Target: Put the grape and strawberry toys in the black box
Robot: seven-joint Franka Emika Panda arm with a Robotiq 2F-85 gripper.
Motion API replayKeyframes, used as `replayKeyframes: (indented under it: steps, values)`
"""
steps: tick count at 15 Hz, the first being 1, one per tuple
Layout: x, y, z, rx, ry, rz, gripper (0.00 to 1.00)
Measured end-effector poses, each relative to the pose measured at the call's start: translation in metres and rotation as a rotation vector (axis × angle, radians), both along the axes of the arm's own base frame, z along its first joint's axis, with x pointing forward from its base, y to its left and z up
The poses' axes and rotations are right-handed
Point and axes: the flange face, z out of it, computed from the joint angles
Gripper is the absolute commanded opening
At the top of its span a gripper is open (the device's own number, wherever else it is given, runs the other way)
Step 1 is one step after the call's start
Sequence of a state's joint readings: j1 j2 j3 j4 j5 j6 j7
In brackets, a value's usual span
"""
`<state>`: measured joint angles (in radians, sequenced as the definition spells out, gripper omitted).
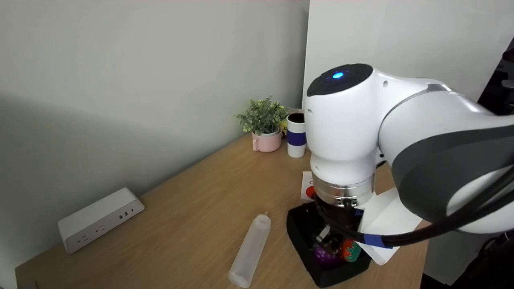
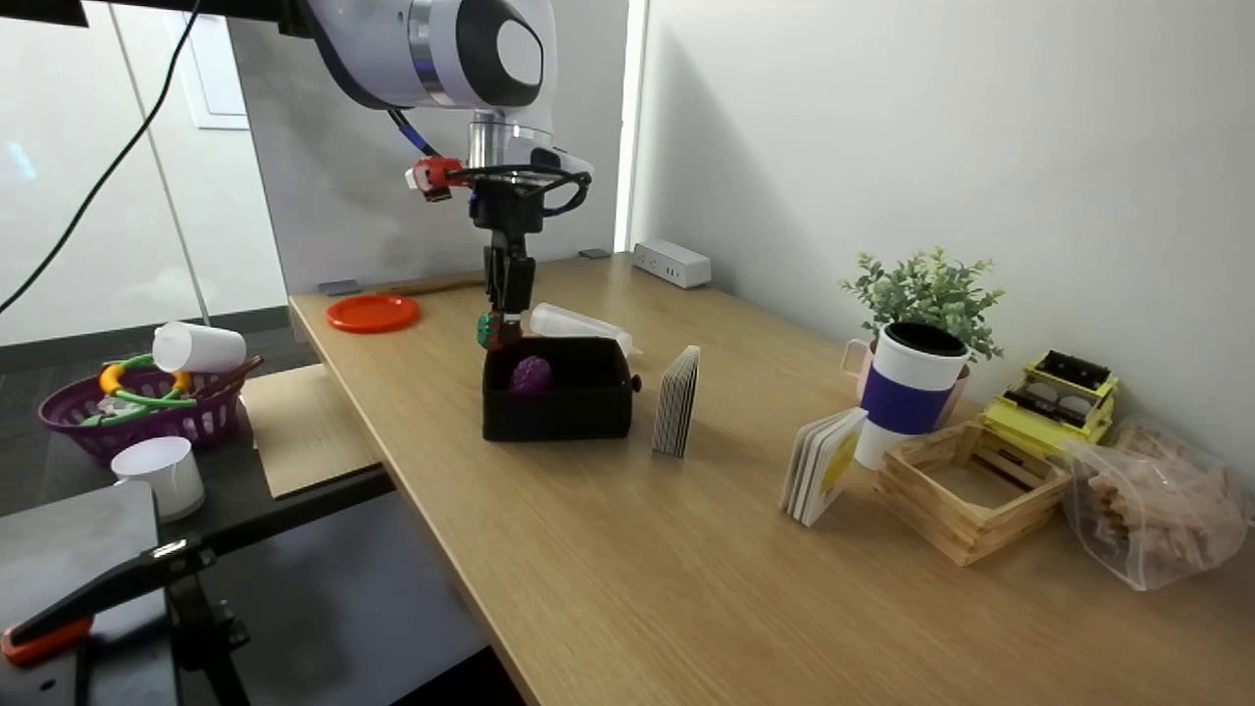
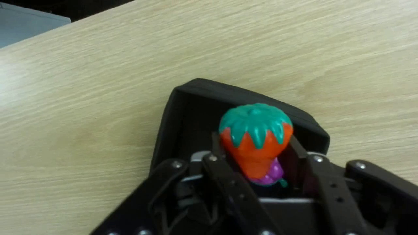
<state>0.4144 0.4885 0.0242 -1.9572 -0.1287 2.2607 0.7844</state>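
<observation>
- Wrist view: the pincer [image 3: 256,145] is gripping the strawberry toy [image 3: 256,130], fingers parted only as wide as the toy and flanking it both sides.
- Strawberry toy is hanging over the opening of the black box [image 3: 209,85], release not yet made.
- Just beneath, the grape toy [image 3: 272,171] is lying inside the black box, partly hidden here; also showing in there in both exterior views.
- Step in hand, my read: final placing. Grape toy is looking done; strawberry toy is only needing the drop.
- Next move is probably calling for a short lowering inside the walls, then spreading the fingers, then lifting straight up without dragging either toy.
- Watch: in an exterior view the strawberry toy [image 2: 488,331] is sitting close to the black box's rim at a corner; whether it's clearing the wall isn't showing, so centring first is seeming wise.
- Beside the black box, a squeeze bottle [image 1: 251,249] is lying on the tabletop [image 1: 192,224], not touching; a board book [image 2: 677,404] is standing near too.
- Farther: red plate [image 2: 373,314], tumbler [image 2: 904,397] and potted plant [image 2: 922,294] are sitting well apart, likely not mattering.
</observation>
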Motion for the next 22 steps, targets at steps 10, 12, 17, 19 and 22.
replayKeyframes:
  steps: [10, 12, 17, 19, 22]
  values:
    - [-0.012, -0.022, -0.034, -0.007, -0.088, -0.146, 0.21]
    - [-0.013, -0.023, -0.040, -0.013, -0.085, -0.155, 0.68]
    - [-0.017, -0.011, -0.052, -0.004, -0.065, -0.114, 0.97]
    - [-0.021, 0.011, -0.059, 0.053, -0.045, -0.027, 1.00]
    - [-0.027, 0.057, -0.073, 0.152, -0.008, 0.100, 1.00]
